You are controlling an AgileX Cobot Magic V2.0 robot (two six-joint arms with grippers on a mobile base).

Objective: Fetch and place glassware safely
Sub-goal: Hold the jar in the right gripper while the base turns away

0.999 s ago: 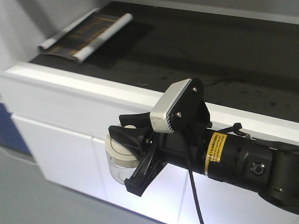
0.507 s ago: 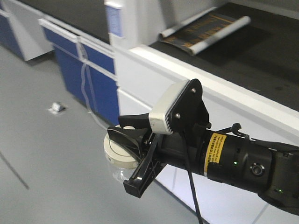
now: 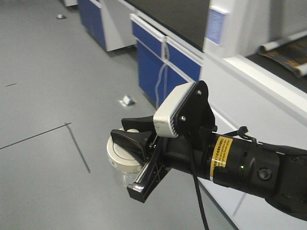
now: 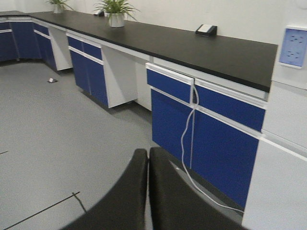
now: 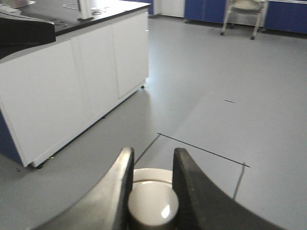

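Note:
The glassware is a small clear glass jar [image 3: 123,178] with a cream-white lid [image 3: 119,157]. My right gripper [image 3: 130,134] is shut on the lid's central knob and holds the jar in the air above the grey floor. In the right wrist view the round knob [image 5: 153,203] sits pinched between the two fingers of the gripper [image 5: 151,153], with the lid's rim [image 5: 152,174] showing behind it. The glass body is hidden there. My left gripper [image 4: 147,154] is shut and empty, its fingers pressed together, facing the blue cabinets.
Blue cabinets [image 3: 158,62] under a black counter [image 4: 192,45] run along the wall, with a white cable [image 4: 184,143] hanging down. A rolled poster [image 3: 288,52] lies on the white counter at right. A crumpled scrap [image 3: 126,100] lies on the floor. A white cabinet island [image 5: 72,96] stands at left.
The background has swept sideways, from the white counter with the poster to blue cabinets and bare floor. The right gripper keeps the same hold on the jar.

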